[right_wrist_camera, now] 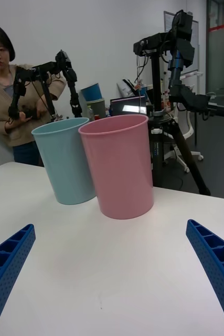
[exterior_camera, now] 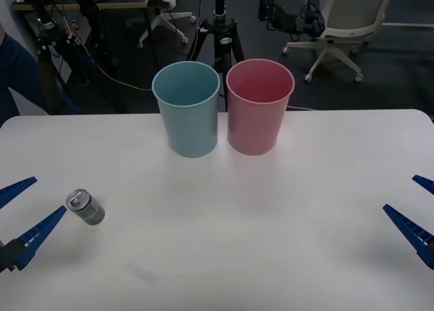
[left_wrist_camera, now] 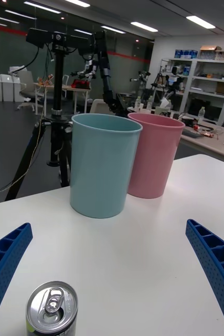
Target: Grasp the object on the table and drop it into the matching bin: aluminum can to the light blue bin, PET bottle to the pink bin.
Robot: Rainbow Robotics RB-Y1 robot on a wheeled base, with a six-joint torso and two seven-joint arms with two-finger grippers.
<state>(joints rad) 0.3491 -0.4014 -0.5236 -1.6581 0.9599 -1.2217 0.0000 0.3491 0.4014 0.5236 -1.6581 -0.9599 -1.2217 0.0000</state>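
Note:
A small dark grey aluminum can (exterior_camera: 85,207) with a silver pull-tab top stands upright on the white table (exterior_camera: 224,257) at the near left. My left gripper (exterior_camera: 19,213) is open just left of the can, its blue fingers apart, the can a little ahead of them. From the left wrist the can (left_wrist_camera: 52,314) sits close, between the two fingers. The light blue bin (exterior_camera: 187,108) and pink bin (exterior_camera: 259,105) stand side by side at the table's far middle. My right gripper (exterior_camera: 415,215) is open at the near right edge, holding nothing.
Tripods, office chairs and cables stand on the floor behind the table's far edge. A person stands at the far left beside the table. Wide bare tabletop lies between the can and the bins (left_wrist_camera: 105,164).

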